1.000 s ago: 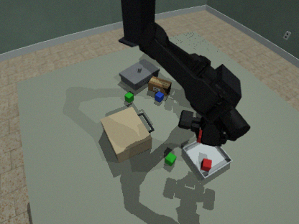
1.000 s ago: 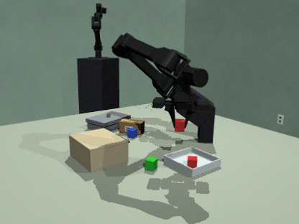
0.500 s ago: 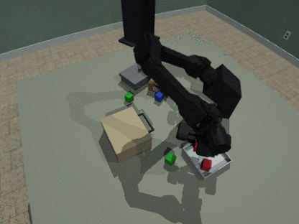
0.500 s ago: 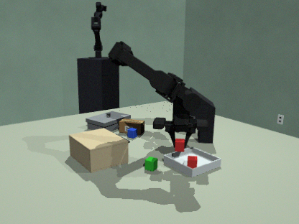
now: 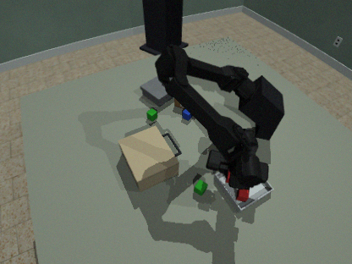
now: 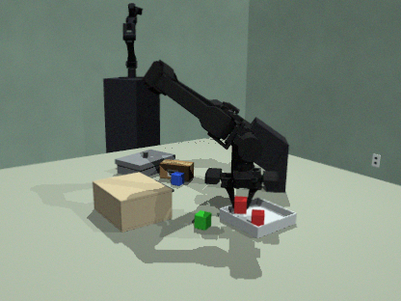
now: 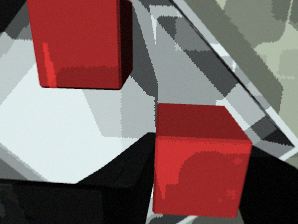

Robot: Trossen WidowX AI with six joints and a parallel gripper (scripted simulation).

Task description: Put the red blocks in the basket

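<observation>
Top view first. My gripper [image 5: 237, 179] [image 6: 241, 205] [image 7: 190, 143] is down over the basket [image 5: 256, 203] [image 6: 277, 226] [image 7: 250, 90], hiding most of what I've got. One red block [image 5: 228, 176] [image 6: 240, 205] [image 7: 202, 175] peeks out under the wrist, on the side of the basket nearer the big tan box [image 5: 148, 154] [image 6: 132, 200]. The other red block [image 5: 243, 195] [image 6: 257, 217] [image 7: 80, 45] sits in the basket by its near corner. A green block [image 5: 200, 187] [image 6: 202, 220] is outside the basket, between it and the tan box, and a blue one [image 5: 187, 114] [image 6: 177, 178] is well apart from the basket. Neither is wanted, so they stay put.

Exterior view: my fingers are closed on the first block, just inside the basket wall. The other one is beside my fingertips, toward the basket's front corner, not gripped. Basket's upright on the table.

Wrist view: the held block is square between my fingers, the loose one just off to the side above the basket floor. I'd guess these are light, stiff and not fragile, maybe a bit slick, so two opposite flat faces, mid-height, is the hold. The basket looks light too, so I'd open gently and rise straight without snagging its rim.

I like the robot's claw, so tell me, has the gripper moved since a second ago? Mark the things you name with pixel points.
Yes: in the exterior view, the gripper [image 5: 232, 179] [image 6: 241, 205] [image 7: 190, 143] moved rightward, over the basket [image 5: 256, 203] [image 6: 277, 226] [image 7: 30, 135].
</observation>
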